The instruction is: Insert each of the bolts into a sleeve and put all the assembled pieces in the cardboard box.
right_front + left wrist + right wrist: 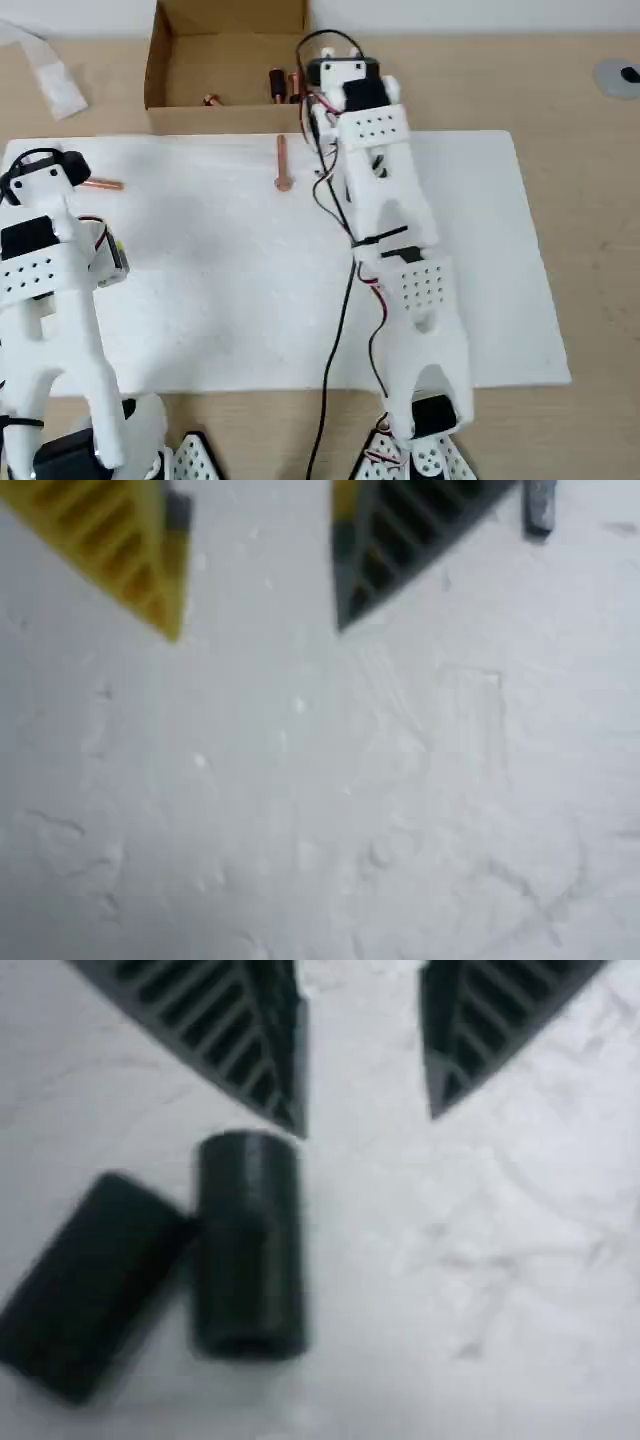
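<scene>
Seen from above, my right arm (pixel 385 200) lay stretched over the white mat (pixel 200 290) toward the cardboard box (pixel 155 70), where copper and dark pieces (pixel 283 85) rested along the near wall. The first bolt (pixel 282 162) lay on the mat just beside that arm; the second bolt (pixel 103 184) lay near the head of my left arm (pixel 50 280).

In my left wrist view, the left gripper (pixel 255 630) hung over the mat with its jaws wide apart and nothing between them.

In my right wrist view, the right gripper (pixel 360 1110) was parted just as widely (and just as empty). The near sleeve (pixel 248 1245) lay just beside one fingertip, touching the far sleeve (pixel 85 1280).
</scene>
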Robot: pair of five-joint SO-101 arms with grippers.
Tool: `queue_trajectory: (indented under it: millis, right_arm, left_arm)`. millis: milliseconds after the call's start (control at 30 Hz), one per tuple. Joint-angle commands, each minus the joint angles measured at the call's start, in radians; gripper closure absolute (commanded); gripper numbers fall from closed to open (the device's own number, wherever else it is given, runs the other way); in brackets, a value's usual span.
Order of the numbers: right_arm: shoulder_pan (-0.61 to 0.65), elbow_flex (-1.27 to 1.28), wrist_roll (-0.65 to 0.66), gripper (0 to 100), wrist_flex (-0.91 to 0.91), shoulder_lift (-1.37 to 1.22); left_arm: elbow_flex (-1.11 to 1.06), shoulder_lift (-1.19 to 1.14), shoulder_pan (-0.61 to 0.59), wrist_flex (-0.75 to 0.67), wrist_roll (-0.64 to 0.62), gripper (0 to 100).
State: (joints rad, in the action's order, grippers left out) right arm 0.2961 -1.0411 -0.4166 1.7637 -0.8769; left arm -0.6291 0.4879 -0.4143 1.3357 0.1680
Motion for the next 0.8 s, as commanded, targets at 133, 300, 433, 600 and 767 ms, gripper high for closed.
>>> queue_trajectory:
  millis: [133,300,433,600,767]
  right_arm:
    - [-0.053,-0.050,0.031,91.0,0.018,-0.004]
    - [-0.054,-0.053,0.032,91.0,0.009,-0.088]
    - [-0.054,-0.053,0.046,91.0,-0.026,-0.154]
    - [-0.054,-0.054,0.048,91.0,-0.057,-0.209]
    - [-0.051,-0.054,0.057,91.0,-0.057,-0.242]
  left_arm:
    - [0.005,0.008,-0.009,-0.011,0.008,89]
    - [0.005,0.008,-0.009,-0.009,0.008,89]
    - [0.005,0.008,-0.011,-0.008,0.008,89]
    - [0.005,0.008,-0.011,-0.011,0.008,89]
    - [0.011,0.008,-0.011,-0.011,0.008,89]
